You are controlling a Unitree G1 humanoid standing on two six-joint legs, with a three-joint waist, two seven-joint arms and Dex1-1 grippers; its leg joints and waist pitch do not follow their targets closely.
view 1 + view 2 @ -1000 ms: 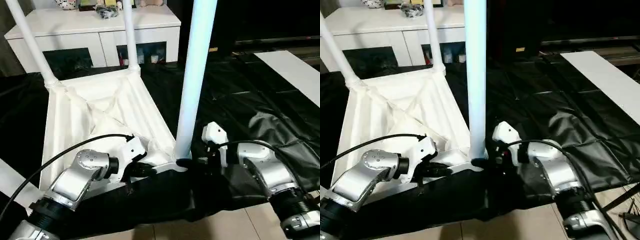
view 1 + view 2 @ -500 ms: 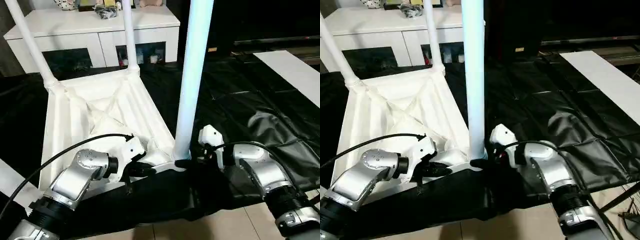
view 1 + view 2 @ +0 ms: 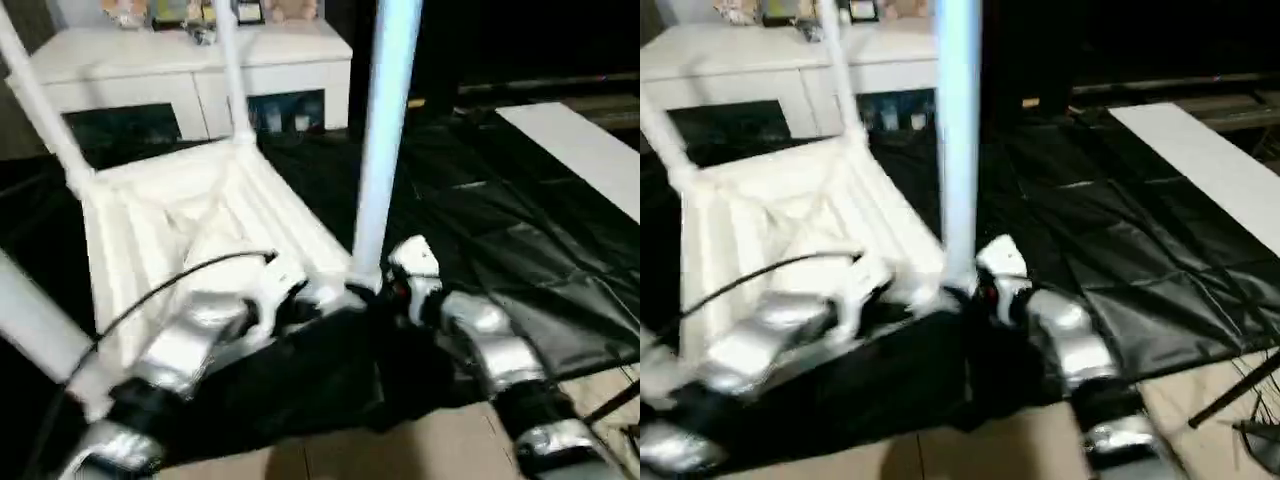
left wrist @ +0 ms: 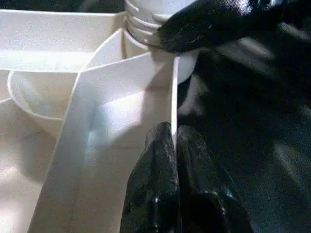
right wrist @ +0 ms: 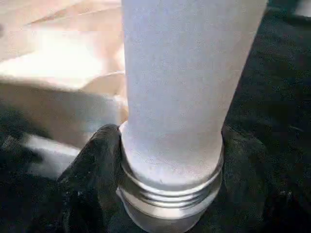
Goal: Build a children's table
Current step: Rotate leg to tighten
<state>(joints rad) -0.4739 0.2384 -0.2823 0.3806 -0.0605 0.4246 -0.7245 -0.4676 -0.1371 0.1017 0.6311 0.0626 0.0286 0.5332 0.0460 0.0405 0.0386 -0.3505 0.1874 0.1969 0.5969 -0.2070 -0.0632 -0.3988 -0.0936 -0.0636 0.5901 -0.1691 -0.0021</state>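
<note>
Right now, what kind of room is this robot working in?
Probably a living room used as a test space: a white cabinet with knick-knacks on top, a black sheet spread over a work table above the tiled floor.

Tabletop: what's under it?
Black sheeting lies under the upturned tabletop and spreads across the work table around it. Whatever lies directly beneath the tabletop is covered and cannot be seen.

leg (image 3: 385, 140) top cut off, cabinet (image 3: 190, 75) items blurred

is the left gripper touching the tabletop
Touching: in the left wrist view the left gripper has its two black fingers closed on a thin upright rib of the tabletop.
</note>
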